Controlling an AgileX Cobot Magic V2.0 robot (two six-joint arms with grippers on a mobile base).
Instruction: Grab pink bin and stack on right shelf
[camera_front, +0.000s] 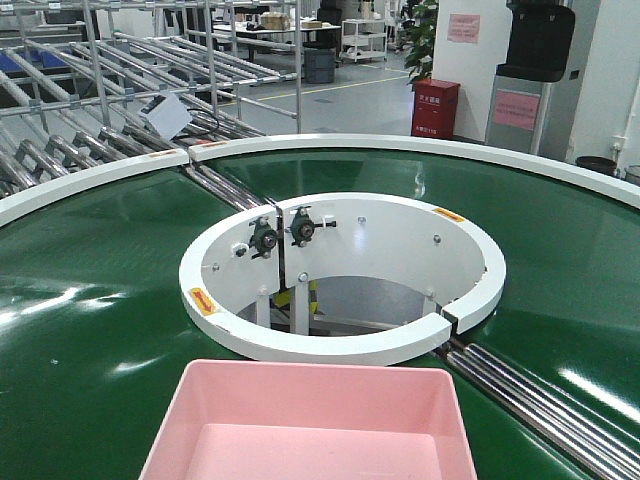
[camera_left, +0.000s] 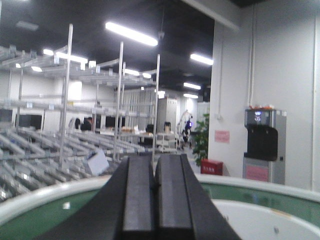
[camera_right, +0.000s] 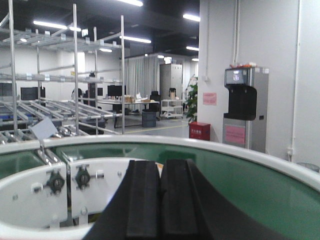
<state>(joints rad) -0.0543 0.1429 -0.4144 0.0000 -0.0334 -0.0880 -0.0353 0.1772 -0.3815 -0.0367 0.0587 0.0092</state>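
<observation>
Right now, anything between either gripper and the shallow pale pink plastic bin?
Nothing visible. The shallow pale pink plastic bin sits empty on the green conveyor belt. Left gripper and right gripper are shut; neither wrist view shows the bin.

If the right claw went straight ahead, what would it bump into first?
Likely nothing nearby. The shut right claw points over the white inner ring toward the green belt; depth is unclear, so it might clear that.
</observation>
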